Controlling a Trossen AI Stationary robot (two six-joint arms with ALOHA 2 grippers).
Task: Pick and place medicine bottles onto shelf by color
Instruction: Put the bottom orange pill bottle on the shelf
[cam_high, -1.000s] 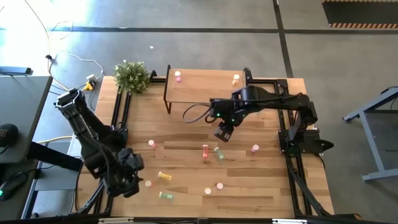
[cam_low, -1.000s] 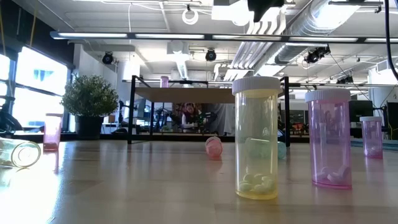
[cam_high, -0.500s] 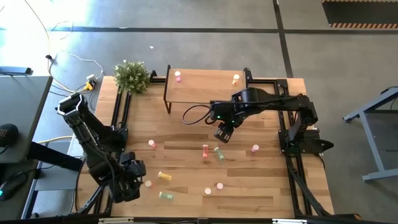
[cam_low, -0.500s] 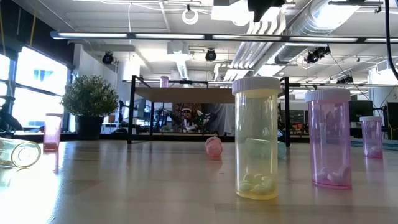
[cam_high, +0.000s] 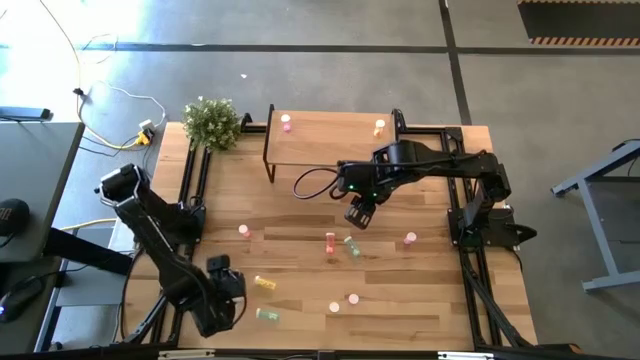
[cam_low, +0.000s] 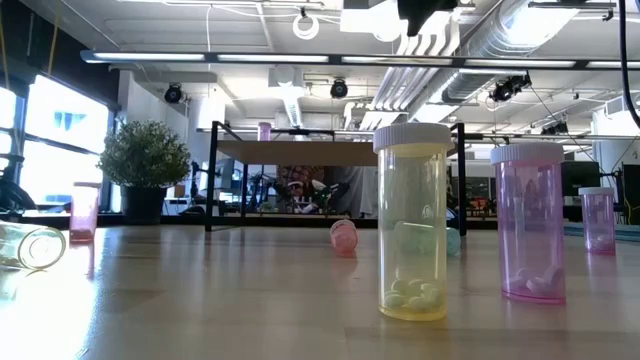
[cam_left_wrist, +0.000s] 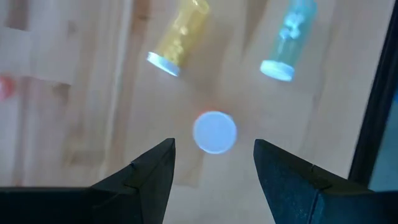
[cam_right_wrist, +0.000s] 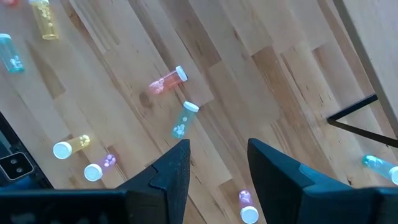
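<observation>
Nearest the front edge of the table (cam_high: 420, 320), the left gripper (cam_high: 222, 300) hangs low over the boards with its fingers spread; between them, in the left wrist view, an upright bottle's pale cap (cam_left_wrist: 214, 131) shows from above. Just beyond it lie a yellow bottle (cam_high: 265, 283) and a pale green bottle (cam_high: 267, 315), both on their sides, the green one close to the front edge. Right of them two upright bottles (cam_high: 352, 298) stand close together, with bare wood around the pair.

Toward mid-table the right gripper (cam_high: 358, 214) hovers with its fingers parted, above a red-orange bottle (cam_high: 330, 241) and a green bottle (cam_high: 352, 246) lying side by side. A pink bottle (cam_high: 243, 231) stands to their left and another pink one (cam_high: 410, 239) to their right, near the black rail; the stretch of wood between is open.

At the far edge stands the shelf (cam_high: 330, 140), carrying a pink bottle (cam_high: 286, 122) near its left end and a yellowish one (cam_high: 379, 126) near its right, the board between them bare. A potted plant (cam_high: 211, 123) sits off the shelf's left corner.
</observation>
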